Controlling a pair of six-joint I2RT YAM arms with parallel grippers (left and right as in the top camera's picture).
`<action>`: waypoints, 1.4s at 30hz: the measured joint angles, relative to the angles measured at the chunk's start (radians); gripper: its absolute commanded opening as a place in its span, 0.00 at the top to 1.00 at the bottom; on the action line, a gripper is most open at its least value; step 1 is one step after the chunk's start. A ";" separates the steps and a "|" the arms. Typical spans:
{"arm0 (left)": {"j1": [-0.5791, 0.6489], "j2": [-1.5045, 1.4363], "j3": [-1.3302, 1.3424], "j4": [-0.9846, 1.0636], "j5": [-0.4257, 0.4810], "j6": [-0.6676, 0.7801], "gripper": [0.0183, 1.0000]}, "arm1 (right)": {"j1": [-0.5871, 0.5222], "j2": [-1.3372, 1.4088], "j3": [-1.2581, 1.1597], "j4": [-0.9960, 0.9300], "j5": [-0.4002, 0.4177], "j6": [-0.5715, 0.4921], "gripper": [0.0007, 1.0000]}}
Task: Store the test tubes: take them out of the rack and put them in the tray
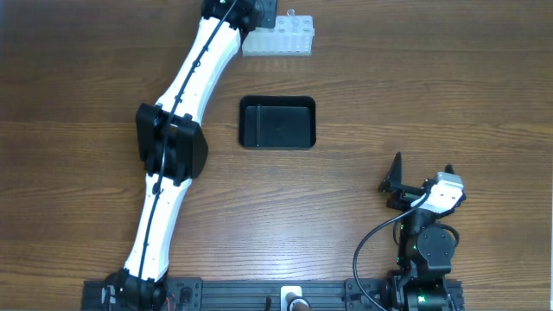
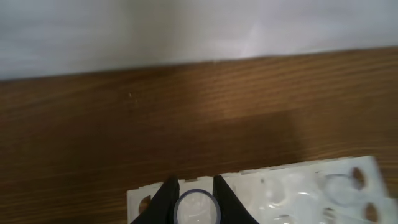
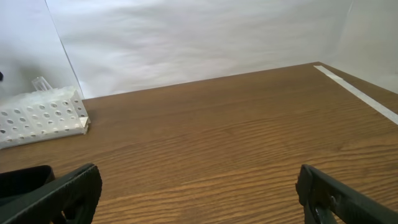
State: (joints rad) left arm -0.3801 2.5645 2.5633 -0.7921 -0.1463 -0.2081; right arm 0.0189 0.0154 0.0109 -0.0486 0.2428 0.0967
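The rack sits at the far edge of the bench, close to the white backdrop. The black tray lies nearer the arms, apart from the rack, with bare wood all round it. The left arm stretches long up the bench. The left hand is over the rack's end, its fingers on either side of a test tube at the rim, apparently pinching it clear of its hole. Another tube stands up from the rack. The right hand is held up near its base, spread wide, well apart from the tray.
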 measured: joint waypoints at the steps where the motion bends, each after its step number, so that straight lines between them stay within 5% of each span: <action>1: 0.000 -0.012 0.000 0.000 0.000 0.000 0.96 | 0.000 0.000 0.000 0.000 0.000 0.000 0.01; 15: 0.000 -0.193 0.000 -0.200 0.009 -0.002 0.98 | 0.000 0.000 0.000 0.000 0.000 0.000 0.01; 29: -0.004 -0.268 0.002 -0.632 0.204 -0.151 0.98 | 0.000 0.000 0.000 0.000 0.000 0.000 0.01; 42: -0.034 -0.268 0.001 -0.792 0.317 -0.203 0.97 | 0.000 0.000 0.000 0.000 0.000 0.001 0.01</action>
State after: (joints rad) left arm -0.4137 2.2967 2.5641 -1.5837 0.1703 -0.4114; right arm 0.0189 0.0154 0.0109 -0.0486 0.2424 0.0975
